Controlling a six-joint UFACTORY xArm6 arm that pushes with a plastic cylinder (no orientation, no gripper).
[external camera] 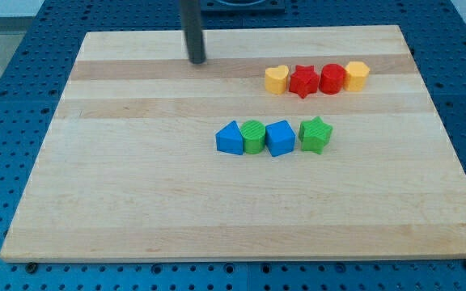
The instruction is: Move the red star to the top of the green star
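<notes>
The red star (pixel 302 82) lies in a row near the view's top right, between a yellow heart (pixel 277 79) on its left and a red cylinder (pixel 332 78) on its right. The green star (pixel 315 134) ends a lower row at the board's middle, below and slightly right of the red star. My tip (pixel 196 60) rests on the board near the view's top, well to the left of the red star and touching no block.
A yellow block (pixel 356 76) ends the upper row on the right. The lower row holds a blue block (pixel 230 138), a green cylinder (pixel 253 137) and a blue cube (pixel 280 137). The wooden board (pixel 136 202) sits on a blue perforated table.
</notes>
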